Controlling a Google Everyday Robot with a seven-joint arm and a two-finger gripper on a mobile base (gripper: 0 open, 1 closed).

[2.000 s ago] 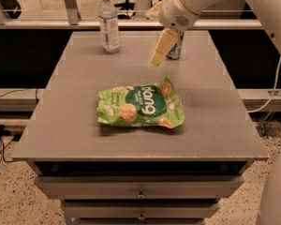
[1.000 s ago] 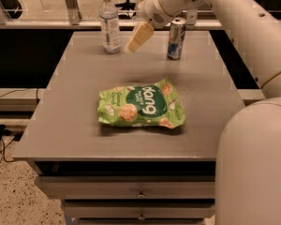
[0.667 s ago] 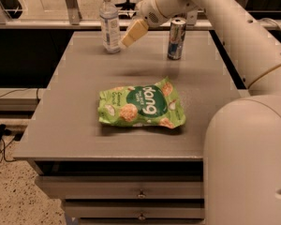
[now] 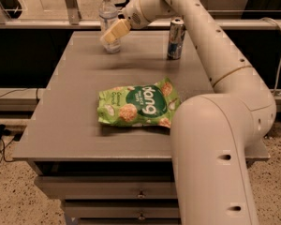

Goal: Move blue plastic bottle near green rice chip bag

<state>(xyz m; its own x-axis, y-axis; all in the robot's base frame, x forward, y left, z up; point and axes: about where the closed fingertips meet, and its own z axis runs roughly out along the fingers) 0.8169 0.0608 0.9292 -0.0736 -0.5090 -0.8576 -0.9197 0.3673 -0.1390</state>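
Note:
The blue plastic bottle (image 4: 107,11), clear with a white cap, stands upright at the far left of the grey table (image 4: 70,121). My gripper (image 4: 114,31) is at the bottle's lower half, in front of it, and covers part of the label. The arm reaches in from the right across the far edge. The green rice chip bag (image 4: 138,106) lies flat near the middle of the table, well in front of the bottle and apart from it.
A silver-blue metal can (image 4: 176,38) stands upright at the far right of the table, right of the gripper. My arm's large lower link (image 4: 210,163) covers the table's front right. Drawers (image 4: 107,189) sit below the front edge.
My gripper has moved left from beside the can to the bottle and now overlaps its lower half. The bottle, can and bag have not moved.

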